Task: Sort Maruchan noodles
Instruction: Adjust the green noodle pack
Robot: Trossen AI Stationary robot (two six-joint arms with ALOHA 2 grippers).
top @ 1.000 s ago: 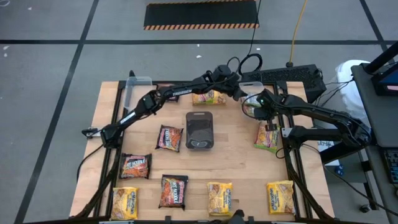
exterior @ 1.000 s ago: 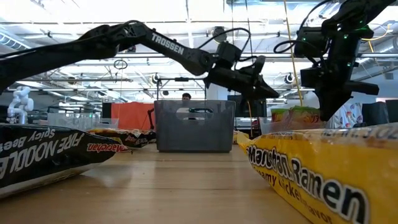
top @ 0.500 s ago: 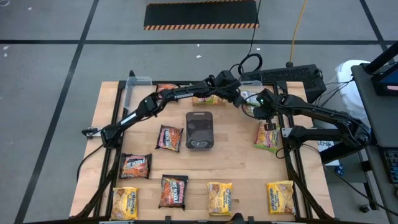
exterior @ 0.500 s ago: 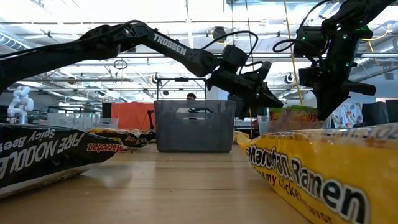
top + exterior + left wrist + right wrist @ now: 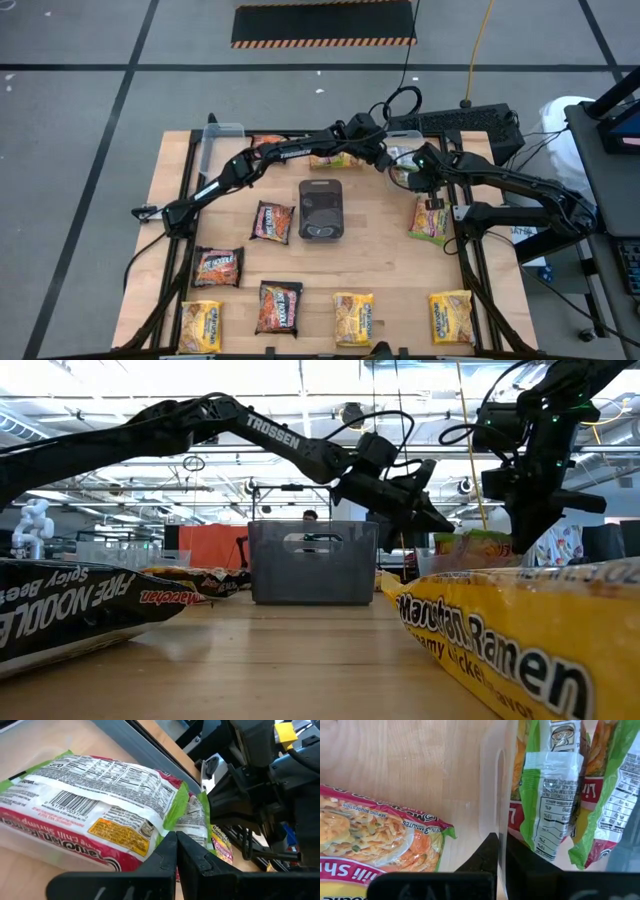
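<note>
Low view: "TROSSEN" on the left arm (image 5: 150, 430), "Maruchan Ramen" on a yellow packet (image 5: 520, 645), both grippers closed, the left empty, the right pinching the clear tub's wall.

The room is evenly bright, lit from overhead — in the low view the ceiling lights (image 5: 300, 375) blow out to white glare and the two arms read as dark silhouettes against them. On the wooden surface (image 5: 385, 265) shadows are soft and faint, pooling only just beneath the arms. The nearest yellow packet (image 5: 520, 635) is blurred, too close to the low camera, as is the dark packet (image 5: 70, 610) opposite; the grey bin (image 5: 313, 563) farther back is sharp. Both wrist views are crisp on the packet print, with a mild sheen on the clear tub wall (image 5: 492, 780) — their own fingers are soft
</note>
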